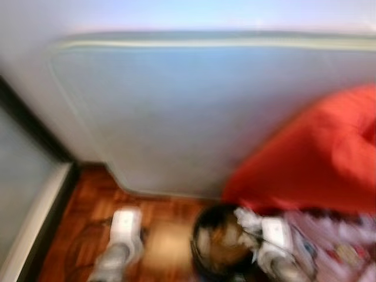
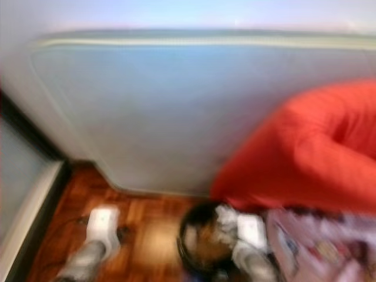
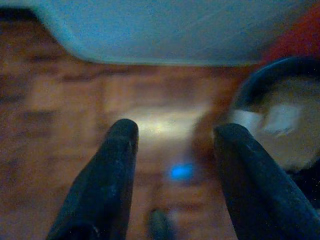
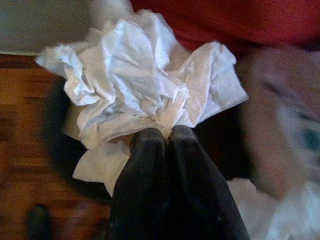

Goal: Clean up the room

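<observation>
Head views, blurred: a pale blue mattress point(image 1: 194, 111) with a light piped edge stands on its side against the wall, its long axis running left to right; a red bean bag point(image 1: 317, 153) leans against its lower right part; wooden floor point(image 1: 94, 205) lies below, with a dark-edged skirting at the far left; a patterned pinkish sheet or bag point(image 1: 341, 241) lies at the lower right, detail not legible

A round dark bin point(image 1: 220, 241) stands on the floor just below the bean bag's lower left edge, opening upward; pale crumpled contents are visible inside it

Right hand point(image 4: 167, 131): fingers pressed together, clamped on a crumpled white paper wad point(image 4: 140, 85); the wad sits at the fingertips and spreads outward beyond them, with no clear long axis; it hangs over the dark bin point(image 4: 70, 145), with further white scraps beneath it; red bean bag fabric point(image 4: 225, 20) lies beyond

Left hand point(image 3: 172, 132): fingers point(image 3: 107, 175) apart, holding nothing; it points down at bare wooden floor point(image 3: 55, 100), with the bin's rim point(image 3: 260, 75) to one side of it and the mattress edge point(image 3: 165, 30) beyond; a small blue spot point(image 3: 180, 171) shows on the floor between the fingers
</observation>
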`<state>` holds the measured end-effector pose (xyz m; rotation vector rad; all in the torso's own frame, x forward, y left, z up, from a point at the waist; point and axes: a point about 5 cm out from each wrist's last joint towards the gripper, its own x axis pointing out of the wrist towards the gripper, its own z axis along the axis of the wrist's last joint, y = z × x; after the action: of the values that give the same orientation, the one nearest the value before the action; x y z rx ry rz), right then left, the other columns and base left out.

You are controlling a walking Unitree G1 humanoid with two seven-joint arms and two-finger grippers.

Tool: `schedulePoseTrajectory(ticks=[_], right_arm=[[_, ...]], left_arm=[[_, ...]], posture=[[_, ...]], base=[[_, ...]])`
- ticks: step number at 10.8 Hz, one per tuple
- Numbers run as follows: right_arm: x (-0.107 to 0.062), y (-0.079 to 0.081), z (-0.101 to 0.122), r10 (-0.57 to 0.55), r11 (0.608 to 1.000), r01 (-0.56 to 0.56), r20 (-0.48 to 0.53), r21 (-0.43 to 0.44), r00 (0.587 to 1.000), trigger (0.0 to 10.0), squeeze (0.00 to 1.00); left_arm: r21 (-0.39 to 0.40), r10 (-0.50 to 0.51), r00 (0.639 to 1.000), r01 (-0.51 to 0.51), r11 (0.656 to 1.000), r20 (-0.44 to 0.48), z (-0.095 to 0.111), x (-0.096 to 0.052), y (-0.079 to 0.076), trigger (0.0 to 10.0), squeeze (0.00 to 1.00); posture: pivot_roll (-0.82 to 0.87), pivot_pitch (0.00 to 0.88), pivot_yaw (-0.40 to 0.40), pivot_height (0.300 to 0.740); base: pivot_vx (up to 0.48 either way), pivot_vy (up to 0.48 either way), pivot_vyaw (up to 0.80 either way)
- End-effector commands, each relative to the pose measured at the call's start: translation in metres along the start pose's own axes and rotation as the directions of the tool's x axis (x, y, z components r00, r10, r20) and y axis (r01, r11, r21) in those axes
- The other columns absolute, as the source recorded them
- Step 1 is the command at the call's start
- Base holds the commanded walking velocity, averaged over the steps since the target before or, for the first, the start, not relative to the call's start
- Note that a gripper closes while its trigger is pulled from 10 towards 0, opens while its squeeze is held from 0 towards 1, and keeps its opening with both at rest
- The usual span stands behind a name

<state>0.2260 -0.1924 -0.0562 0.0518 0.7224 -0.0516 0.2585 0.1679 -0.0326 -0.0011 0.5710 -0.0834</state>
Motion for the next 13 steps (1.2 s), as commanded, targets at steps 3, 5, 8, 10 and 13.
schedulePoseTrajectory(ticks=[3, 5, 8, 10, 13], right_arm=[[0.0, 0.007, -0.004, 0.011, 1.0, -0.011, -0.009, 0.022, 1.0, 10.0, 0.0], [0.0, 0.01, -0.004, 0.042, 0.999, -0.042, -0.014, 0.012, 0.999, 10.0, 0.0], [0.002, 0.021, 0.0, 0.123, 0.99, -0.125, -0.03, -0.068, 0.992, 10.0, 0.0], [0.004, 0.02, 0.009, 0.137, 0.987, -0.137, 0.002, -0.079, 0.991, 10.0, 0.0], [0.009, 0.023, 0.029, 0.145, 0.985, -0.14, 0.045, -0.1, 0.988, 10.0, 0.0]], left_arm=[[0.004, 0.031, 0.996, -0.031, 1.0, -0.078, -0.024, -0.011, 0.013, 10.0, 0.0], [0.001, 0.032, 0.996, -0.032, 1.0, -0.081, -0.026, -0.012, 0.013, 10.0, 0.0], [-0.006, 0.026, 0.998, -0.026, 1.0, -0.06, -0.024, -0.011, 0.01, 10.0, 0.0], [-0.011, 0.01, 0.999, -0.011, 1.0, -0.05, -0.026, -0.012, 0.004, 10.0, 0.0], [-0.029, 0.001, 1.0, -0.002, 1.0, -0.026, -0.028, -0.013, -0.002, 10.0, 0.0]], posture=[[0.05, 0.168, -0.003, 0.74], [0.05, 0.18, -0.006, 0.74], [0.05, 0.212, -0.013, 0.74], [0.07, 0.231, -0.019, 0.74], [0.08, 0.273, -0.04, 0.74]], base=[[0.0, 0.0, 0.0], [0.0, 0.0, 0.0], [0.0, 0.0, 0.0], [0.0, 0.0, 0.0], [0.0, 0.0, 0.0]])
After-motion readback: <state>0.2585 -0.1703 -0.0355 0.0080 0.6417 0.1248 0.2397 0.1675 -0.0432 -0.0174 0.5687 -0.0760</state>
